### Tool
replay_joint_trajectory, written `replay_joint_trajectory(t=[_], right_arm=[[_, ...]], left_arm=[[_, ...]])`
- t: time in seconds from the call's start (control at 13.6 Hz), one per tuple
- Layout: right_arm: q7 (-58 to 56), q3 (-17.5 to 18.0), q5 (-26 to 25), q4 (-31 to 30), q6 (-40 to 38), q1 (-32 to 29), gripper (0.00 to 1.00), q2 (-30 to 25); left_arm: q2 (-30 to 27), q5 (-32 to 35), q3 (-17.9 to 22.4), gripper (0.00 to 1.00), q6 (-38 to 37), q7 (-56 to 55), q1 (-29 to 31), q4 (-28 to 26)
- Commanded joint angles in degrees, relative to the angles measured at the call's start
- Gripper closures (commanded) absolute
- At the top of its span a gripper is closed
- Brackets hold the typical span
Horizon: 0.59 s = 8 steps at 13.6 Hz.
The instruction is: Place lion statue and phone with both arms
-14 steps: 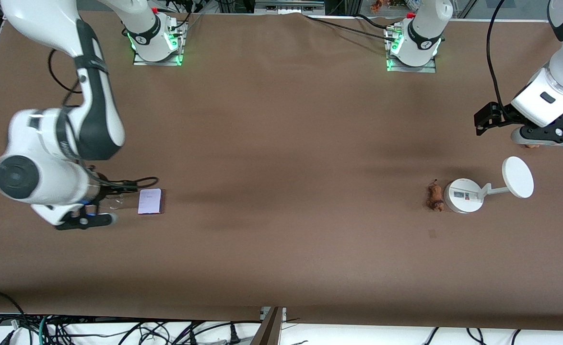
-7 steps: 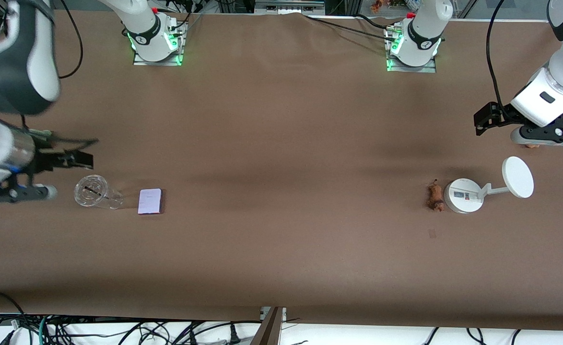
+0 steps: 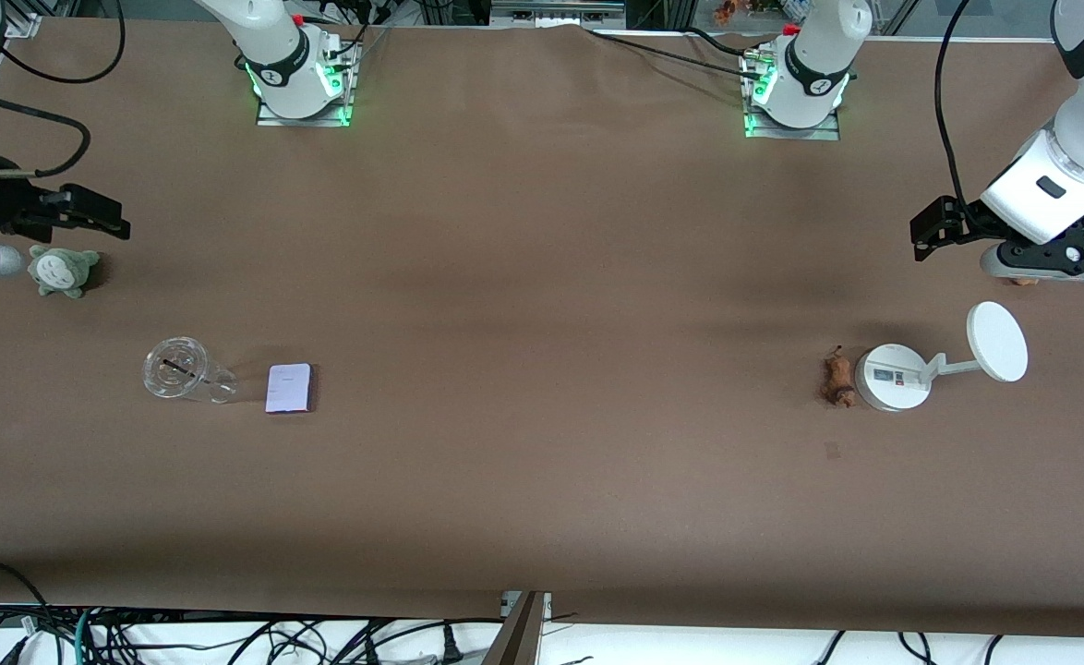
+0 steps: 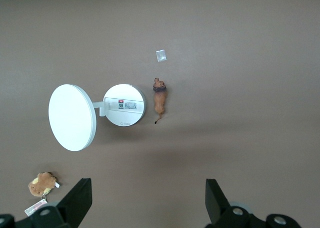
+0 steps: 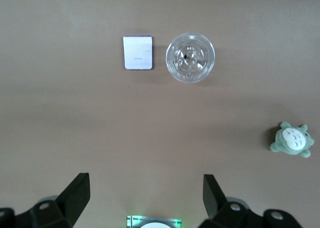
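Two claws, left claw (image 4: 145,208) and right claw (image 5: 142,200), hang spread, empty; we should descend squarely over lion statue (image 3: 838,380) beside the stand (image 3: 893,377), phone (image 3: 288,387) beside cup (image 3: 175,369)

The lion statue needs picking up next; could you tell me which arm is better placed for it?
Left. The lion statue lies beside the white stand at the left arm's end, with the open left pincer above that area. The right pincer, also open, is at the phone's end.
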Motion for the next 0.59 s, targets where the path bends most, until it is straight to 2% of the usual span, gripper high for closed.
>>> replay_joint_trajectory(t=[0.0,0.29,0.52], right_arm=[[-0.4,1.6,-1.0,-4.4,2.4,-1.5,0.00,-3.0],[-0.6,1.2,-1.6,-1.2,1.1,-1.7,0.00,-1.1],[-0.6,1.2,-2.0,-1.2,1.0,-1.6,0.00,-1.1]], left_arm=[[-0.1,-1.0,0.1,0.00,-0.1,1.5,0.1,0.6],[-0.2,-1.0,0.1,0.00,-0.1,1.4,0.0,0.6],[-0.1,-1.0,0.1,0.00,-0.1,1.5,0.0,0.6]])
